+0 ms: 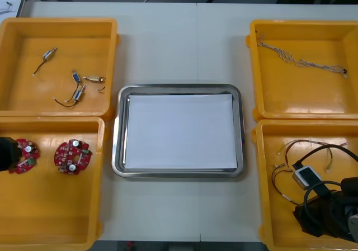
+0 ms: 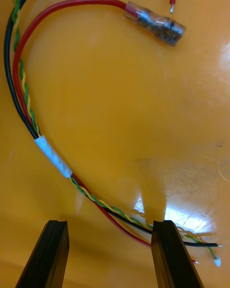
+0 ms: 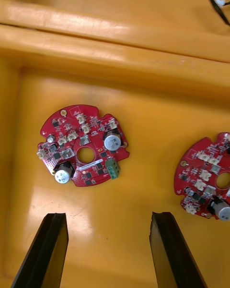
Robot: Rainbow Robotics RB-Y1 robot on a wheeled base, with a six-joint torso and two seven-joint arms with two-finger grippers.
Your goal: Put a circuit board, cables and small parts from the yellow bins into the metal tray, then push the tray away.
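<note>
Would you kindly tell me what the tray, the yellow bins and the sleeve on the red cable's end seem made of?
Metal tray: probably polished steel, its rim mirror-bright; inside matte white, perhaps paper. Yellow bins: likely moulded plastic, glossy, with rounded walls. Sleeve, ahead of the open right gripper: clear plastic, apparently over metal seen through it. The left gripper hangs open over a circuit board.

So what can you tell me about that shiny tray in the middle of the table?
The metal tray is a shallow rectangle with rounded corners, a shiny rim and a white inside. It lies flat on the light table and holds nothing. Its left rim sits close beside the left yellow bins; a gap separates it from the right yellow bins. The left gripper and right gripper, both open over bins, touch it nowhere.
</note>
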